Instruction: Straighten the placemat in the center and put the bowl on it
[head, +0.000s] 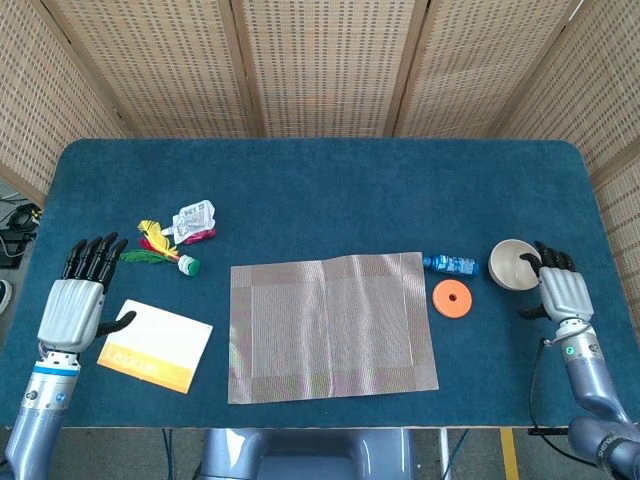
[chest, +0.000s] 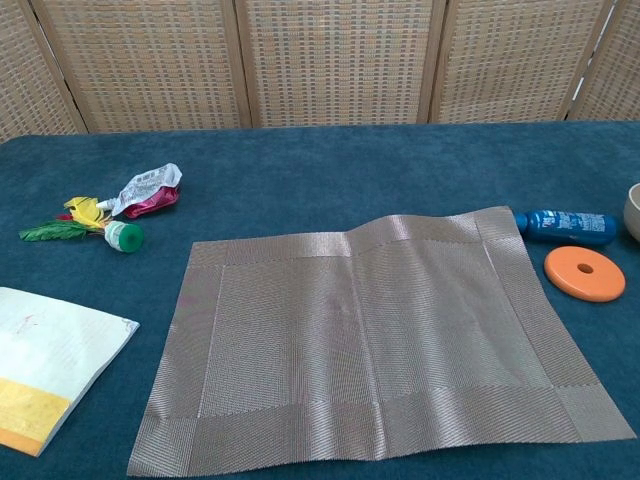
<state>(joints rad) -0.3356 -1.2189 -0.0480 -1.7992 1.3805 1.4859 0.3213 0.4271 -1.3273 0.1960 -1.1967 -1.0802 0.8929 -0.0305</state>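
Your placemat (head: 332, 327) lies flat near the front middle of the blue table (head: 320, 190), its edges roughly square to the table's front edge, with a low ripple along its far edge in the chest view. Right of the placemat, well apart from it, the bowl (head: 512, 264) sits on the cloth. Your right hand (head: 561, 288) is at the bowl's right rim, fingers against it; whether they grip it cannot be told. Between placemat and bowl lie an orange disc (head: 452, 297) and, just behind it, a small blue bottle (head: 452, 264). Left of the placemat rests a white and yellow booklet (head: 156, 344). Your left hand (head: 76, 300) hovers beyond the booklet, fingers extended, holding nothing.
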